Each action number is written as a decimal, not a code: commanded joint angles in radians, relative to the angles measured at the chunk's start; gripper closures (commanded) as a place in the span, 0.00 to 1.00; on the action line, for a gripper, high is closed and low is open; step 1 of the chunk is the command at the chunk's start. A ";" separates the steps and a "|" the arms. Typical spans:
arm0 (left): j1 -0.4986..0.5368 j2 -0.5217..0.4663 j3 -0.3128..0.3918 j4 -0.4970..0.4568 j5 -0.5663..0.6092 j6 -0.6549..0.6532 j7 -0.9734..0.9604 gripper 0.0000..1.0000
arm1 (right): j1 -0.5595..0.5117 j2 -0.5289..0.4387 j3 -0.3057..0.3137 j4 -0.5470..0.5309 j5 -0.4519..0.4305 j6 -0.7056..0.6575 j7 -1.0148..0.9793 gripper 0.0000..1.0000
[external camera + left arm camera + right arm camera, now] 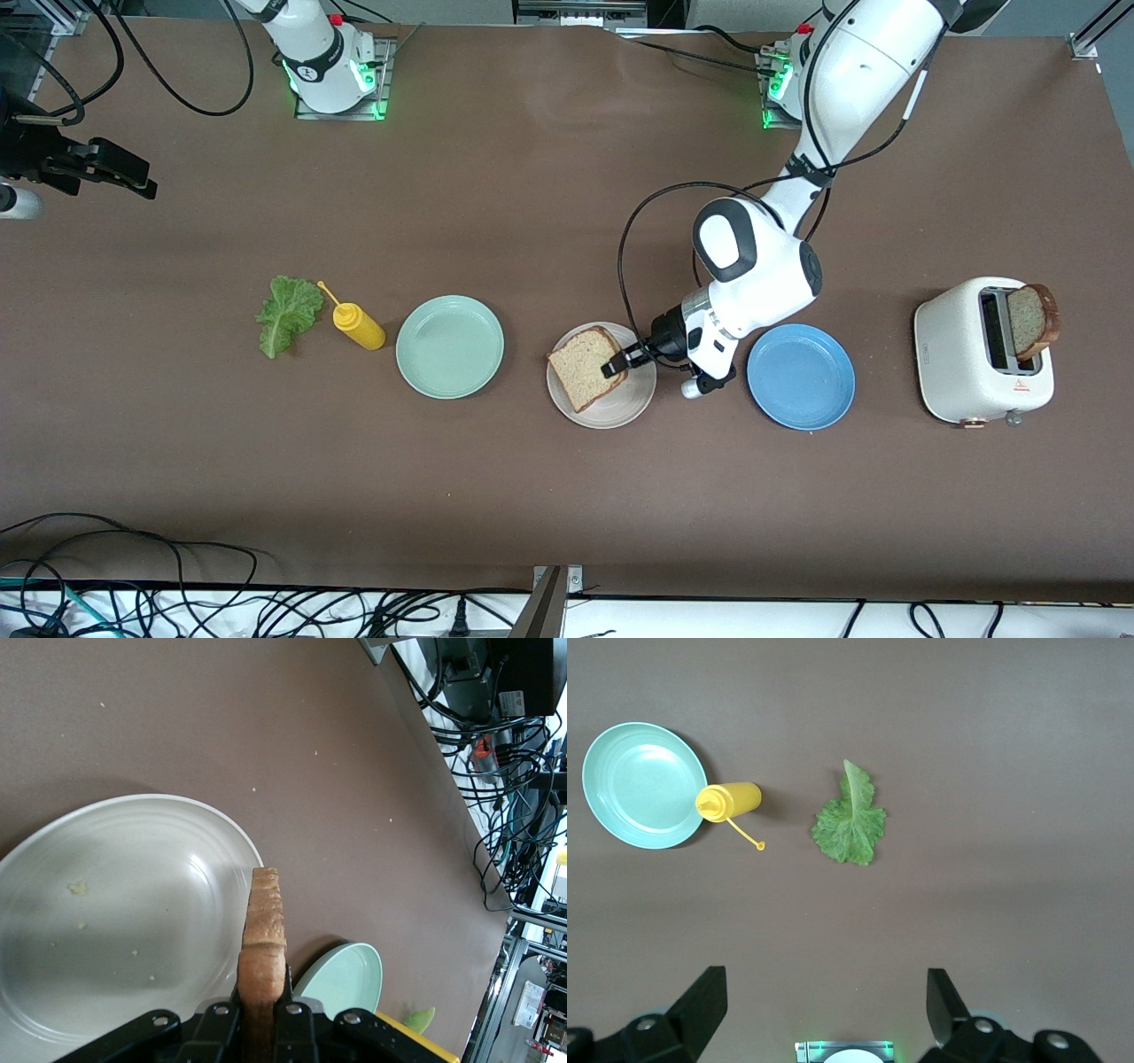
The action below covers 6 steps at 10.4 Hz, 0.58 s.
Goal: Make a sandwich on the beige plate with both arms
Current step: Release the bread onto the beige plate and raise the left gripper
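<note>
The left claw [623,361] is clamped on the edge of a bread slice [586,366], holding it tilted over the beige plate [634,403]; released from this tilt, the slice could tip or land half off the rim. The right claw [824,1010], fingers spread and empty, waits high over bare table toward its own end of the bench [532,496], well apart from the plate.

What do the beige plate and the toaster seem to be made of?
The beige plate looks like glazed ceramic or glossy melamine: in the left wrist view its inside shines with soft reflections, and which of the two it is stays open. The toaster seems to have a matte cream shell, painted metal or plastic, with a faintly speckled surface.
</note>
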 commanded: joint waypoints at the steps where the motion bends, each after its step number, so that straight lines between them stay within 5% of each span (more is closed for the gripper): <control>1: -0.005 0.030 -0.002 0.033 -0.031 0.021 0.018 1.00 | 0.000 -0.006 0.002 0.012 -0.002 -0.018 0.010 0.00; 2: -0.005 0.039 -0.002 0.033 -0.031 0.035 0.033 0.79 | 0.000 -0.006 0.002 0.012 -0.002 -0.018 0.010 0.00; 3: -0.005 0.043 -0.001 0.031 -0.031 0.037 0.069 0.20 | 0.000 -0.006 0.002 0.012 -0.002 -0.020 0.010 0.00; 4: -0.002 0.042 -0.001 0.031 -0.030 0.035 0.089 0.00 | 0.000 -0.006 0.003 0.012 -0.002 -0.020 0.012 0.00; 6: 0.005 0.034 0.010 0.016 0.016 0.037 0.105 0.00 | 0.000 -0.006 0.003 0.012 -0.002 -0.020 0.010 0.00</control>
